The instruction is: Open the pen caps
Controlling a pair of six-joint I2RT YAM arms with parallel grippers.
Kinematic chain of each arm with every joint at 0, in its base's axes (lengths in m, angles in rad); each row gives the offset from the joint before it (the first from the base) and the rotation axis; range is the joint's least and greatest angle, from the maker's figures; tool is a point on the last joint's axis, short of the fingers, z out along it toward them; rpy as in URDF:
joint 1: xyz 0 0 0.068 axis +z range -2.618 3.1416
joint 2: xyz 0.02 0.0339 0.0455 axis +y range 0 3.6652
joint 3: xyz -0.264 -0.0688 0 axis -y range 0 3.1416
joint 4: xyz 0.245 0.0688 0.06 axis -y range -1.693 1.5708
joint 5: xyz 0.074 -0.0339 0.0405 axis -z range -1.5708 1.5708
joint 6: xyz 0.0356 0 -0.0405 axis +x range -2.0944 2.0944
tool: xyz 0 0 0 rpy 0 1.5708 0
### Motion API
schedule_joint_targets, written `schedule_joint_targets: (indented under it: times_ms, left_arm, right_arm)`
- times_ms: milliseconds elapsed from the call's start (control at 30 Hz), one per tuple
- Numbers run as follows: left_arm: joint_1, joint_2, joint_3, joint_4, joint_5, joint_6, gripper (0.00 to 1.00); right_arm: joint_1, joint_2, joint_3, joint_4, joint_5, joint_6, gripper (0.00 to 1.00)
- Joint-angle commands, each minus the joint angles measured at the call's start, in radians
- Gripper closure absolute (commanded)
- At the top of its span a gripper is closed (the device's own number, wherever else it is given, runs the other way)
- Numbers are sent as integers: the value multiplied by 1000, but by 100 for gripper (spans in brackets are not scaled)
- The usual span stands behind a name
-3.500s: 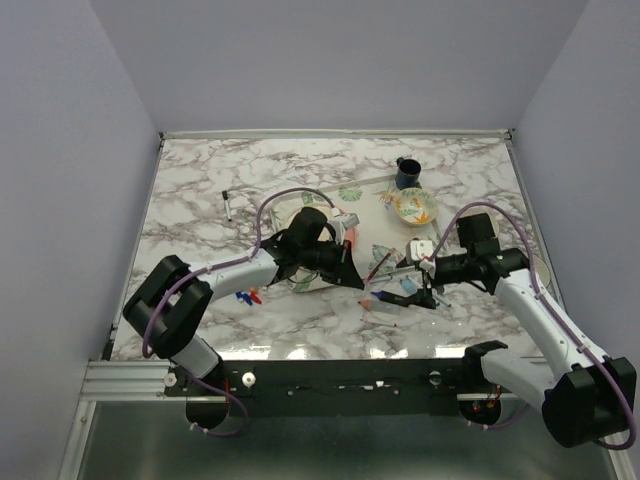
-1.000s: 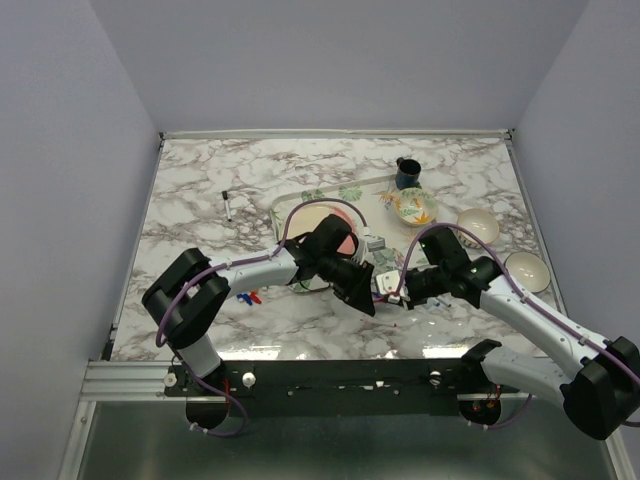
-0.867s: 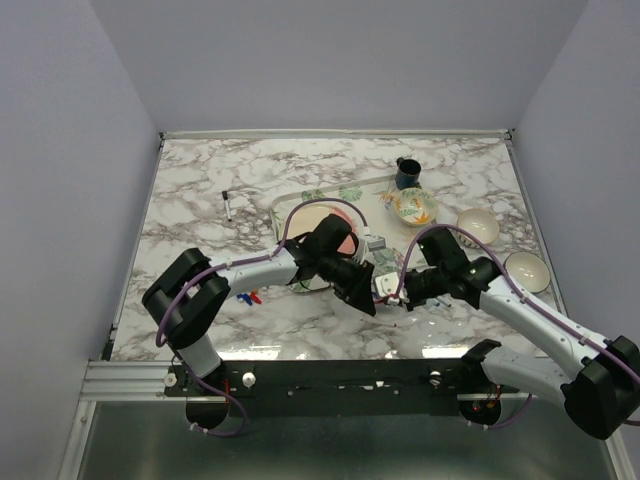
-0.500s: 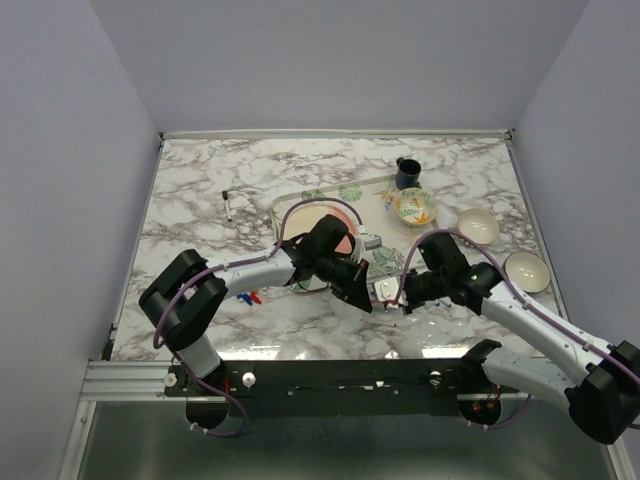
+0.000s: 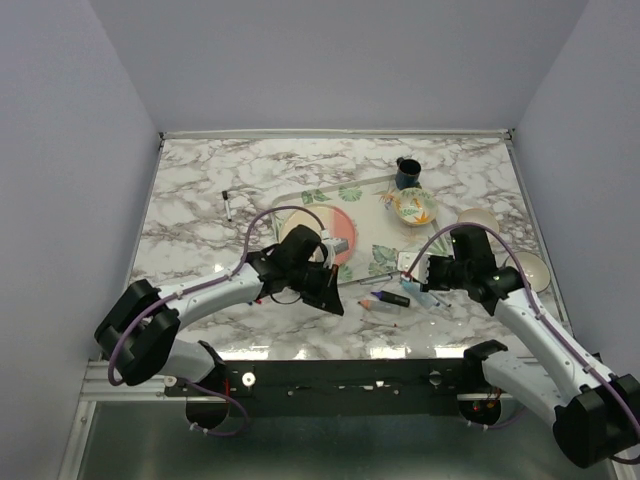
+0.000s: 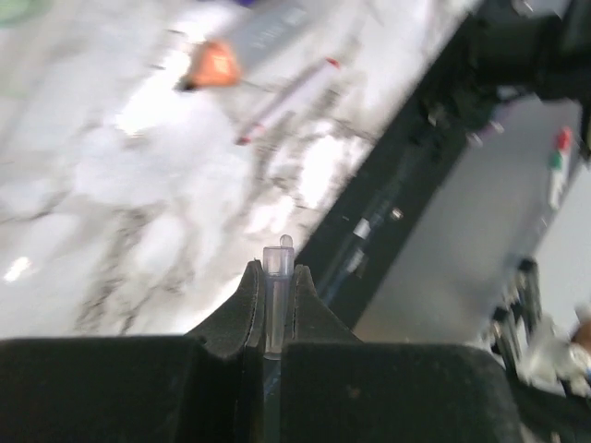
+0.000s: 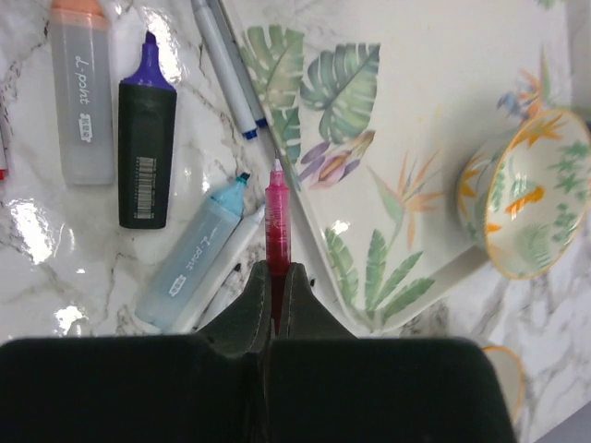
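Moved: both pincers, joined above the pens half a second ago, have drawn apart, the left toward 8 o'clock and the right toward 3 o'clock.
Top view, left pincer (image 5: 332, 302): low over the desk (image 5: 200, 240), at 9 o'clock of the pens (image 5: 392, 298). Its grip is too small to read from here.
Top view, right pincer (image 5: 404, 270): at 1 o'clock of the pens, by the near edge of the tray (image 5: 365, 200). Its grip cannot be read here either.
Top view, rest: a pink plate (image 5: 340, 225) lies on the tray. A bowl (image 5: 415, 207) sits at the tray's 3 o'clock end, with a mug (image 5: 407, 173) at 12 o'clock of it.
Left wrist view, left pincer (image 6: 277, 277): pressed together on a clear cap (image 6: 278, 263), which stands upright with its rounded end just past the fingertips.
Left wrist view, desk: blurred. An orange highlighter (image 6: 214, 65) lies at 11 o'clock and a thin pen (image 6: 286, 97) with a red end at 12 o'clock.
Right wrist view, right pincer (image 7: 275, 272): pinching a red pen (image 7: 276, 217), whose fine bare tip points to 12 o'clock.
Right wrist view, desk: the orange highlighter lies at 10 o'clock, with a purple highlighter (image 7: 146, 138) just beside it. A light-blue highlighter (image 7: 199, 263), its tip bare, lies at 8 o'clock close to the red pen. A blue-ended pen (image 7: 226, 69) lies at 11 o'clock. The tray fills 1 to 2 o'clock and the bowl is at 3 o'clock.
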Motion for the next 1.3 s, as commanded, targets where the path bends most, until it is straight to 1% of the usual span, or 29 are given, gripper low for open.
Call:
schedule_joint_targets:
  times_ms: [0, 33, 100, 133, 167, 233, 333, 433, 533, 667, 700, 733, 833, 867, 900, 967, 1200, 1267]
  left_arm:
    - [65, -107, -16, -112, -476, -88, 100]
    - [71, -161, -32, -120, -541, -102, 100]
    - [90, -223, -81, -126, -665, -137, 100]
    - [96, -289, -101, -116, -741, -166, 100]
    - [101, -321, -141, -105, -776, -183, 100]
    - [110, -393, -178, -74, -848, -212, 100]
    - [128, -432, -221, -69, -898, -221, 100]
    - [134, -421, -233, -74, -931, -224, 100]
    - [136, -400, -244, -71, -970, -234, 100]
    - [145, -386, -261, -76, -1048, -258, 99]
    - [147, -388, -266, -71, -1074, -260, 95]
    - [151, -389, -270, -59, -1082, -261, 91]
    - [176, -375, -280, -28, -1093, -249, 89]
    - [182, -368, -276, -20, -1094, -244, 88]
    - [193, -357, -273, -20, -1099, -243, 85]
    - [203, -314, -257, -20, -1119, -237, 85]
    - [283, -188, -204, 7, -1145, -206, 84]
    - [303, -161, -195, 30, -1140, -197, 82]
  right_arm:
    - [-32, 80, 50, 3, 98, 207, 100]
    - [-46, 95, 55, -6, 106, 225, 99]
    - [-91, 143, 70, -39, 103, 258, 99]
    - [-109, 158, 72, -47, 94, 265, 99]
    - [-149, 180, 78, -58, 87, 265, 99]
    - [-180, 239, 90, -89, 84, 265, 100]
    - [-212, 299, 95, -128, 58, 250, 99]
    - [-217, 322, 97, -147, 43, 239, 99]
    - [-217, 358, 97, -148, 52, 242, 96]
    - [-215, 410, 103, -147, 72, 254, 90]
    - [-215, 422, 103, -145, 77, 256, 88]
    - [-217, 427, 103, -145, 80, 259, 86]
    - [-215, 428, 112, -147, 83, 267, 77]
    - [-217, 425, 112, -147, 83, 270, 71]
    - [-217, 422, 112, -144, 84, 273, 68]
    - [-217, 404, 110, -139, 84, 274, 63]
    - [-217, 359, 112, -124, 78, 279, 51]
    - [-215, 346, 109, -122, 78, 279, 49]
